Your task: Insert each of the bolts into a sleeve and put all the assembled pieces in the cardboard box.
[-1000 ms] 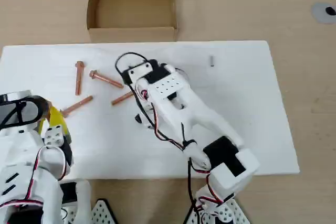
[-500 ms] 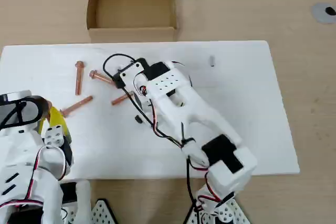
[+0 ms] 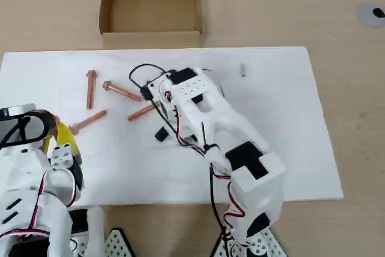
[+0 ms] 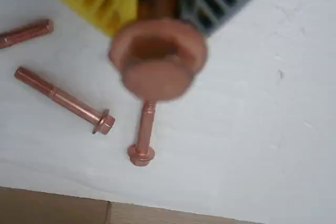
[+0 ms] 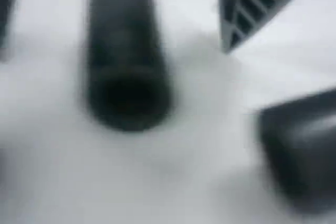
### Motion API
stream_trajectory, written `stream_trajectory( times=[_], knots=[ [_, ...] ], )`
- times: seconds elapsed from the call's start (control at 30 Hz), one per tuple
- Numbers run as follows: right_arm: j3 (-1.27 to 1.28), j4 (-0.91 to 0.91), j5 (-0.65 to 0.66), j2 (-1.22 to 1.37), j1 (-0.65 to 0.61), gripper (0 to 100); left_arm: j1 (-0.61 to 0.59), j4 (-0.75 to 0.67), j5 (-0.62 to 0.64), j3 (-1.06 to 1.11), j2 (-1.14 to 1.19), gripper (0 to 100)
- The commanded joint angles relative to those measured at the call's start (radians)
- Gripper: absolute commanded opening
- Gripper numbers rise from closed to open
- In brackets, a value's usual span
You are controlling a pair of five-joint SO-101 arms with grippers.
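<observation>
My left gripper (image 4: 157, 1), with one yellow and one grey finger, is shut on a copper bolt (image 4: 157, 59) whose head faces the camera. In the high view it sits at the sheet's left front (image 3: 62, 138). Several more copper bolts (image 3: 122, 91) lie loose on the white sheet, two of them (image 4: 142, 136) below the held one. A black sleeve (image 5: 126, 56) lies on its side between the spread fingers of my open right gripper (image 5: 118, 22), untouched. The right arm (image 3: 192, 97) hangs over the sheet's middle, beside a black sleeve (image 3: 161, 133). The cardboard box (image 3: 106, 10) stands open at the back.
Another dark, rounded piece (image 5: 299, 156) lies close beside the sleeve. A small grey item (image 3: 242, 70) rests on the white sheet (image 3: 289, 118) at the back right. A grey disc (image 3: 370, 14) sits on the wooden table's far right corner.
The right arm's wrist swung left toward the bolts, then back right, and its base segments shifted left. The left arm and its bolt stayed still.
</observation>
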Motion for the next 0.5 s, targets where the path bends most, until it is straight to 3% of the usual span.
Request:
stream_trajectory(
  times=[0.0, 0.47],
  knots=[
    [-0.064, 0.028, 0.011, 0.008, 0.016, 16.8, 0.009, -0.021, -0.006, -0.005, -0.004, 1],
    [-0.124, 0.081, 0.060, 0.013, 0.015, 16.7, 0.009, -0.018, -0.006, -0.005, -0.004, 1]
  ],
)
